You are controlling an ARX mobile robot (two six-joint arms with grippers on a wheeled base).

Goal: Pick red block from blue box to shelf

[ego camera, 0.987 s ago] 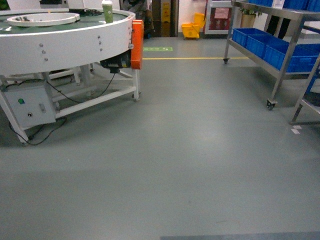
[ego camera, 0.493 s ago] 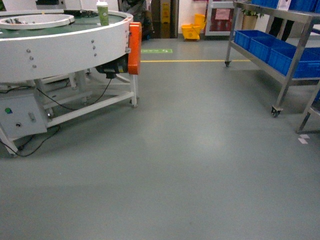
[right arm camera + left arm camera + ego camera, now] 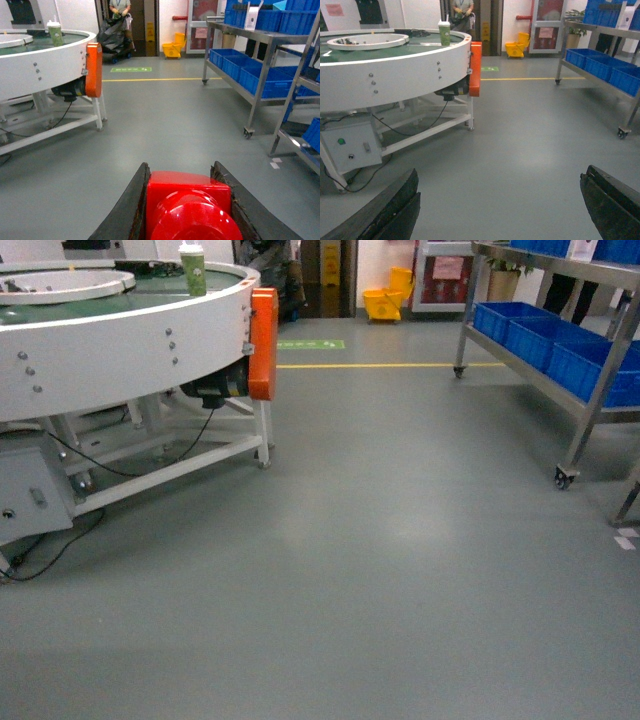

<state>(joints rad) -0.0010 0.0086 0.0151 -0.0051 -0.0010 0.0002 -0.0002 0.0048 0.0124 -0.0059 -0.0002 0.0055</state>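
Fingers (image 3: 131,210) of the right gripper (image 3: 189,210) press against both sides of the red block (image 3: 189,192), holding it low in the right wrist view with its round stud facing the camera; the block's lower edge is cut off by the frame, so its long axis cannot be told. Left gripper (image 3: 500,210) fingers (image 3: 390,210) stand wide apart with only bare grey floor (image 3: 380,540) between them, their tips in view. Neither gripper shows in the head view.

Open floor stretches ahead. To the left stands a white round conveyor desk (image 3: 120,340) on a white frame, with an orange guard (image 3: 263,345) at its end, a dark motor beneath it and black cables trailing to a grey control box (image 3: 351,150). A green cup (image 3: 193,270) sits on its top. To the right the shelf (image 3: 260,75), steel and on casters, carries blue crates (image 3: 250,67); its far end runs out of frame. Beyond a yellow floor line (image 3: 390,365) are a yellow mop bucket (image 3: 385,300) and a person (image 3: 120,10), partly cropped, by a doorway.
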